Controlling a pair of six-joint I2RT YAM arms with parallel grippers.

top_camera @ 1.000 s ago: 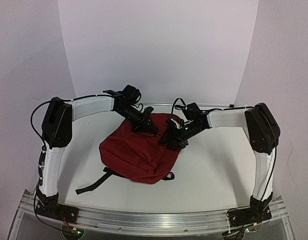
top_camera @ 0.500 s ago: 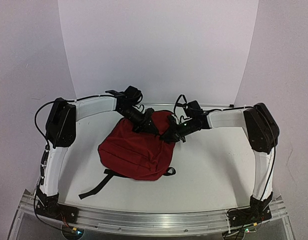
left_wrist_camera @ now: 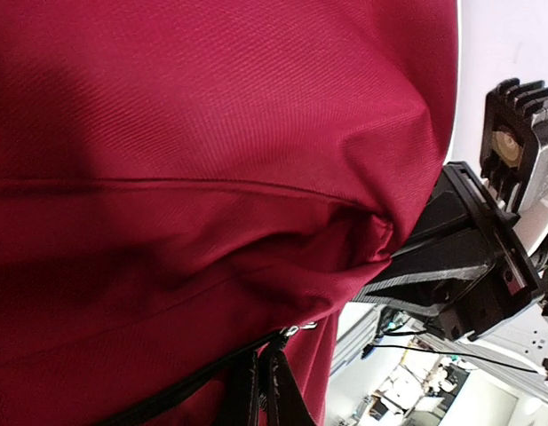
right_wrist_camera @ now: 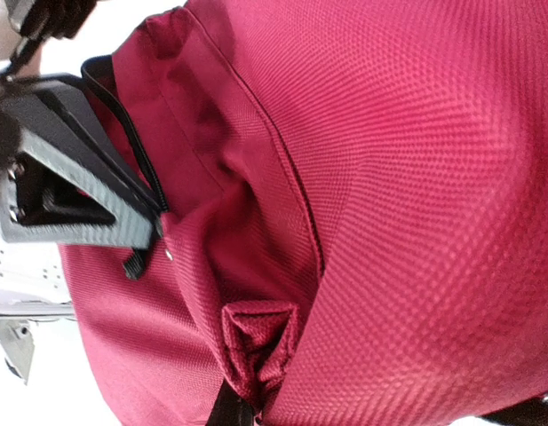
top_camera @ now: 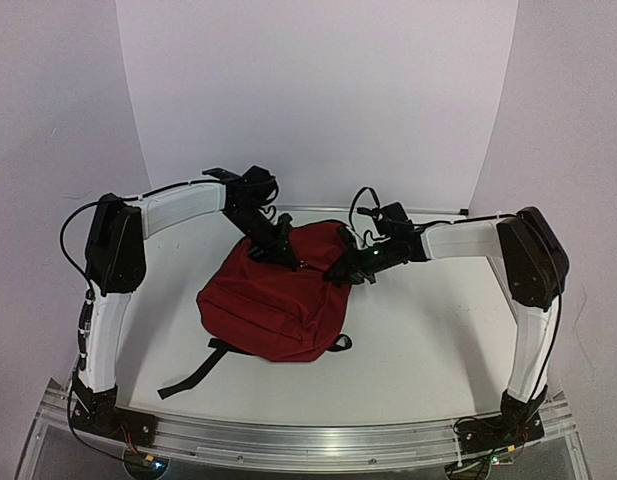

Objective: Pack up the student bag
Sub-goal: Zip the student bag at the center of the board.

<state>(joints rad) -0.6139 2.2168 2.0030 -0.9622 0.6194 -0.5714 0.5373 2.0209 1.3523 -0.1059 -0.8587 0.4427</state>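
two pinches at the far top edge of the dark red soft fabric backpack (top_camera: 268, 305), lying on the white table (top_camera: 428, 320) with long axis running back toward the bases: left gripper clamped shut on the zip pull and right gripper on red cloth, just beside each other.

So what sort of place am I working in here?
Most likely a robotics lab test cell: a white table under a curved white backdrop, an aluminium rail along its near edge, and cluttered benches and cables glimpsed past the student bag in the left wrist view.
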